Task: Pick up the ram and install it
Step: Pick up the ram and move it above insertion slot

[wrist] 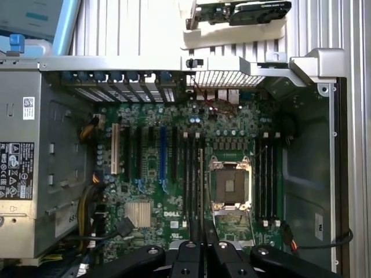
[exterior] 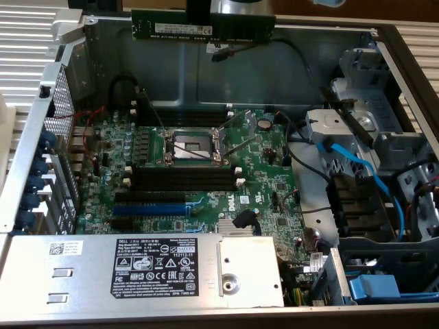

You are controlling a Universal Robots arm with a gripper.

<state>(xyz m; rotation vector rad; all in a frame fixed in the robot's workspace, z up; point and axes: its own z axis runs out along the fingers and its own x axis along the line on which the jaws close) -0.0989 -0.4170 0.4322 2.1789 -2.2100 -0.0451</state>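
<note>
Holding ram (exterior: 202,29), pincer (wrist: 202,234) clamped narrow on it, hovering above motherboard (exterior: 274,185).

Exterior view high outside the open case (exterior: 295,68), angled down across the motherboard (exterior: 271,195) toward the gripper (exterior: 202,14) at the far wall, mid distance, wrist view straight down past the gripper's tips and held ram (wrist: 201,191), well above the board, both sharing motherboard, processor socket (wrist: 230,185), power supply (wrist: 23,162), all below the gripper

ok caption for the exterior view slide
Pincer holding the ram level above the open computer's motherboard
</note>
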